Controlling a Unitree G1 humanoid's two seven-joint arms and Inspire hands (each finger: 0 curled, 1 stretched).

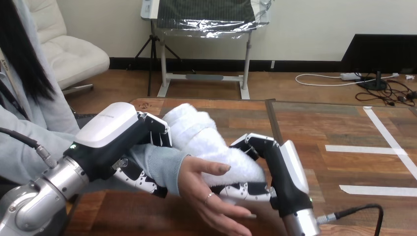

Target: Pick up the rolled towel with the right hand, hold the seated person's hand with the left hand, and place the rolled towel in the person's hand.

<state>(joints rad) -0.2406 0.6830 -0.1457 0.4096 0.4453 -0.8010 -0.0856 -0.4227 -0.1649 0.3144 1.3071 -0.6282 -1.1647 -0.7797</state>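
A white fluffy rolled towel [206, 137] is held up above the wooden table [314, 123]. My right hand [275, 167] is shut on its near right end, fingers over the top and thumb beneath. The person's hand [206, 189] reaches in from the left, palm toward the towel, with its thumb resting on the towel's near side. My left hand [123, 142] is curled round the person's wrist at the grey sleeve, fingers [142, 182] showing under the forearm.
The table's far edge [196, 101] runs just behind the towel. White tape strips [364, 147] mark the table at the right. A cable [354, 211] trails from my right forearm.
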